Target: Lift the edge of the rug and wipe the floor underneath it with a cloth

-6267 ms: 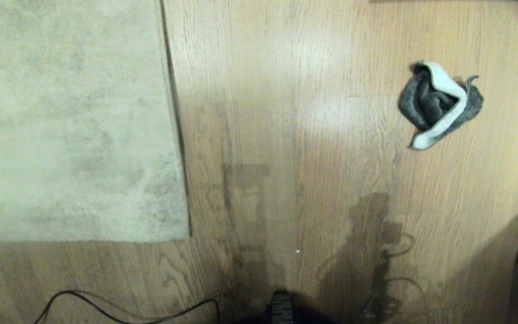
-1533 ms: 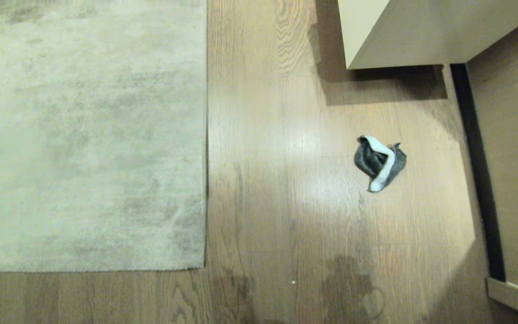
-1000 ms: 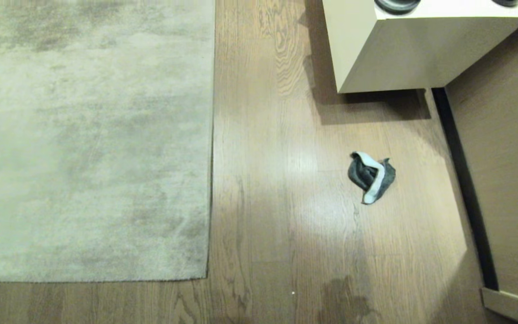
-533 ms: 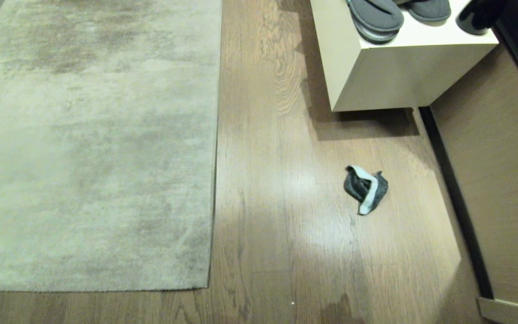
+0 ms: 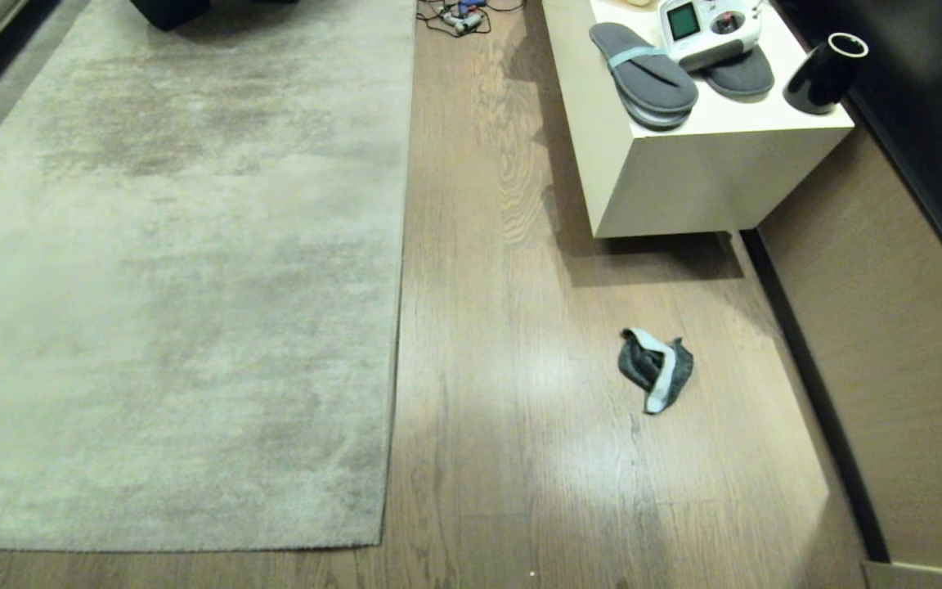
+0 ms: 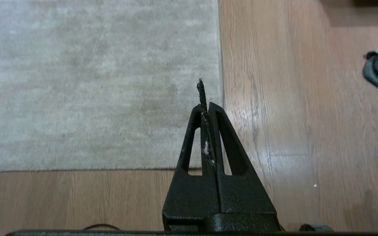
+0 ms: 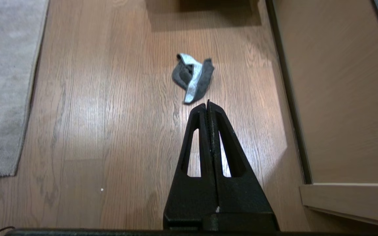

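Nothing started: rug (image 5: 177,286) flat, cloth (image 5: 655,368) loose on floor (image 5: 512,425). Both jaws pressed together, empty. Next I send right gripper (image 7: 208,104) down, jaws spread, onto cloth.

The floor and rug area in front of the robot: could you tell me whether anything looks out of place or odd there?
The cloth stands out: it lies crumpled on the bare floor, apart from the rug, which lies flat with straight edges. A pair of grey slippers sits on top of the white cabinet, an unusual spot for them.
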